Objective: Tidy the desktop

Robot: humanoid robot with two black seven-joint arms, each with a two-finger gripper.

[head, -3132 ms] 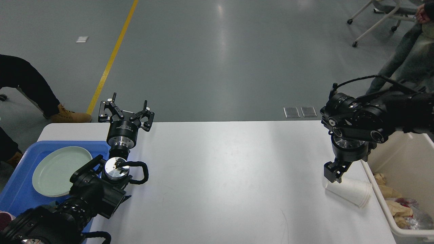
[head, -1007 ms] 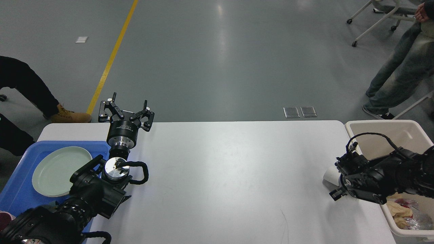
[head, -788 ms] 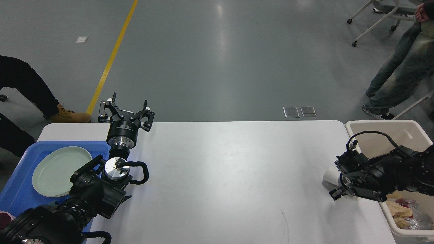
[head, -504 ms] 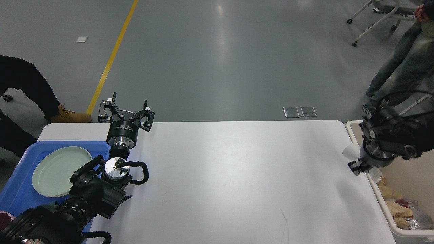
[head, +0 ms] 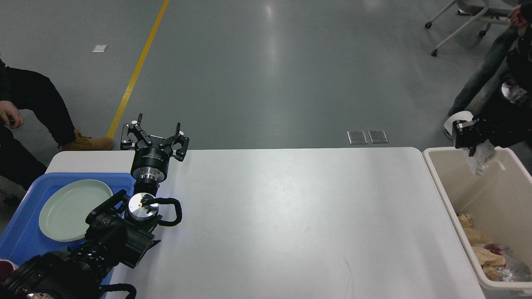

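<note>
The white counter (head: 286,216) is filling most of the lower view, stretching from the blue tray (head: 18,236) on its left end to the beige bin (head: 447,199) standing just beside its right edge. Its middle surface is lying bare apart from faint scuff marks.

The bin is sitting open, with crumpled brown paper and shiny wrappers (head: 490,253) lying in its near end.

The tray is resting on the counter's near left corner and is carrying a pale green plate (head: 66,209), which is lying flat inside it.

The left arm is reaching in from the lower left corner, crossing over the tray's right edge. Its left tool (head: 154,139) is pointing away toward the counter's far edge, with both fingers spread wide and nothing between them.

The right arm is entering from the right edge, raised high above the far end of the bin. Its right tool (head: 467,137) is gripping a white paper cup (head: 455,118), whose rim is showing above and to the left of the black fingers; something white and crumpled (head: 480,160) is hanging below the tool over the bin's far wall. How far apart the fingers are standing is hard to make out.
</note>
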